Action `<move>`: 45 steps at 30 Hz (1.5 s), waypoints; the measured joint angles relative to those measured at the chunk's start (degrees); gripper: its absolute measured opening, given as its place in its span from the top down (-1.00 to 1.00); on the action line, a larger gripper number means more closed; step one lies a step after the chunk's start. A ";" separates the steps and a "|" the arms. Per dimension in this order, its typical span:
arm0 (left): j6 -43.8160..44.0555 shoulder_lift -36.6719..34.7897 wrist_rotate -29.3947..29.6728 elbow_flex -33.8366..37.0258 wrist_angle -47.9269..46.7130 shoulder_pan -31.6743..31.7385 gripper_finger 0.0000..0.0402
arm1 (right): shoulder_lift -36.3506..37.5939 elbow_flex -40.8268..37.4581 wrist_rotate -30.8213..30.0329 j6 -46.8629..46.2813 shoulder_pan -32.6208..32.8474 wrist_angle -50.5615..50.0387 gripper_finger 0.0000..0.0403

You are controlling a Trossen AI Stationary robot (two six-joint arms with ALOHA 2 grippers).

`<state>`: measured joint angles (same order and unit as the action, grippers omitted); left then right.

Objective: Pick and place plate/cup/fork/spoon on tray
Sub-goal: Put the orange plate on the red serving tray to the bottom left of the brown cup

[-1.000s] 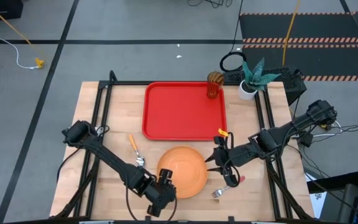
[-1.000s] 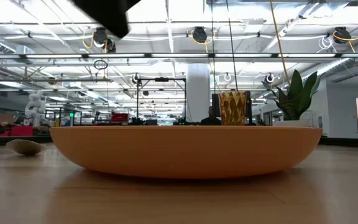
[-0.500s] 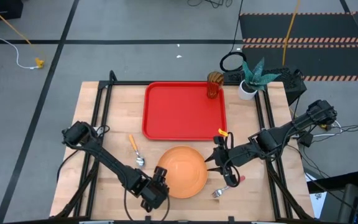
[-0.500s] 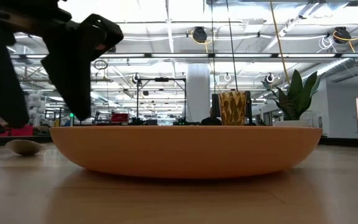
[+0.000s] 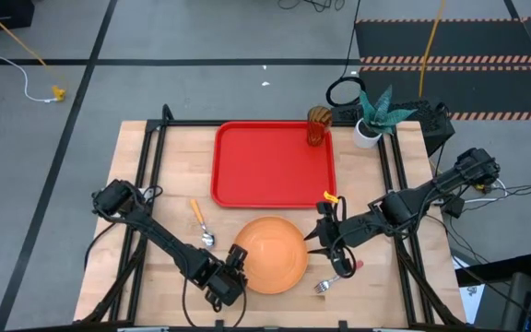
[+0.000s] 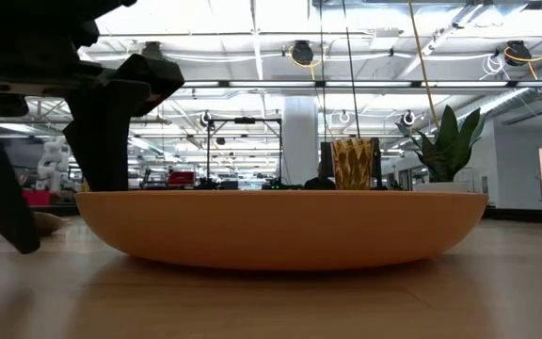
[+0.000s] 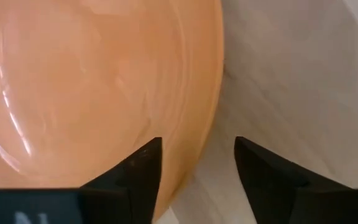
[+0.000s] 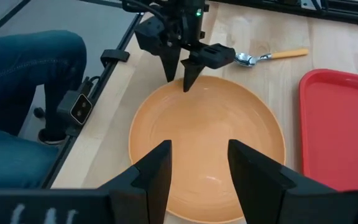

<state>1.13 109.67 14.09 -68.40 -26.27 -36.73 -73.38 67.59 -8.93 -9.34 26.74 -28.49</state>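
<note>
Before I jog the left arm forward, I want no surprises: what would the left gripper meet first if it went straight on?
Probably the orange plate: the left gripper is open, its fingers straddling the plate's rim, so that edge comes first. Depth is unclear.

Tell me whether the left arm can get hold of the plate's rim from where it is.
Probably yes. The left gripper is open and straddles the edge of the plate, one finger over the dish, one outside it. Nothing lies between them; the spoon is off to the side.
</note>
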 joint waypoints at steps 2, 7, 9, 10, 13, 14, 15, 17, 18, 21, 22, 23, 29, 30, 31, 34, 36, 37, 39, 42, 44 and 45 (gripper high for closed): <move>-1.06 0.00 -0.02 0.00 0.97 0.00 0.15 | 0.00 0.00 0.00 0.00 0.00 -0.27 0.25; -2.58 0.00 -0.04 0.02 1.30 0.11 0.51 | 0.00 0.00 0.00 -0.01 0.00 -0.44 0.25; -2.59 0.00 -0.46 0.02 1.30 0.32 0.63 | 0.00 0.00 0.00 -0.02 0.00 -0.44 0.25; -2.57 0.00 -0.90 0.02 1.32 0.48 0.68 | 0.00 0.00 0.00 -0.02 0.00 -0.44 0.25; -3.25 -0.02 -2.57 0.02 1.40 0.75 0.82 | 0.00 0.00 0.00 -0.02 0.00 -0.50 0.25; -3.77 -0.03 -2.94 0.02 1.32 0.79 0.87 | 0.00 0.00 0.00 -0.02 0.00 -0.57 0.25; -4.35 -0.07 -2.92 0.02 1.39 0.81 0.91 | 0.00 0.00 0.00 -0.02 0.00 -0.65 0.25; -4.74 -0.17 -2.93 -0.03 1.38 0.81 0.95 | 0.00 0.00 0.00 -0.02 0.00 -0.87 0.25; -4.90 -0.21 -2.93 -0.16 1.24 0.81 0.96 | 0.00 0.00 0.01 -0.02 0.00 -1.01 0.25; -4.88 -0.63 -3.31 -1.15 0.90 0.78 0.92 | 0.00 0.00 0.00 -0.02 0.00 -1.52 0.25; -4.93 -0.84 -3.53 -1.72 1.02 0.76 0.90 | 0.00 0.00 0.00 0.01 0.00 -1.53 0.25; -5.19 -1.14 -3.68 -2.29 1.06 0.76 0.89 | 0.00 0.00 0.00 0.26 0.00 -1.53 0.25; -9.10 -4.06 -4.03 -6.74 -1.61 0.88 0.96 | 0.00 0.00 -0.03 2.80 0.00 -1.53 0.25; -9.89 -4.61 -3.80 -7.70 -2.37 1.03 0.96 | 0.00 0.00 -0.10 2.90 0.00 -1.51 0.25; -10.65 -5.15 -3.34 -8.64 -2.84 1.19 0.96 | 0.00 0.00 -0.18 2.94 0.00 -1.51 0.25; -12.83 -6.93 -0.18 -10.67 -5.63 1.81 0.90 | 0.00 0.00 -0.22 1.64 0.00 -1.53 0.25; -14.95 -8.05 1.10 -11.37 -6.72 2.36 0.90 | 0.00 0.00 -0.22 0.85 0.00 -1.53 0.25; -16.05 -8.84 1.72 -11.39 -7.99 2.52 0.90 | 0.00 0.00 -0.24 0.57 0.00 -1.57 0.25; -17.96 -10.15 2.56 -11.42 -9.46 3.50 0.93 | 0.00 0.00 -0.22 0.62 0.00 -1.48 0.25; -19.76 -11.86 3.71 -11.45 -12.19 5.41 0.96 | 0.05 0.00 -0.78 2.03 0.00 -1.04 0.25; -20.31 -12.50 5.41 -11.50 -14.19 6.77 0.96 | 0.47 0.00 -3.07 2.74 0.00 -0.72 0.25; -20.87 -12.69 6.24 -11.50 -15.06 7.42 0.94 | 0.80 0.00 -4.64 2.99 0.00 -0.56 0.25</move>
<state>-19.74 96.97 20.33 -79.90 -41.33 -29.32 -72.58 67.59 -13.57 -6.35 26.74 -29.05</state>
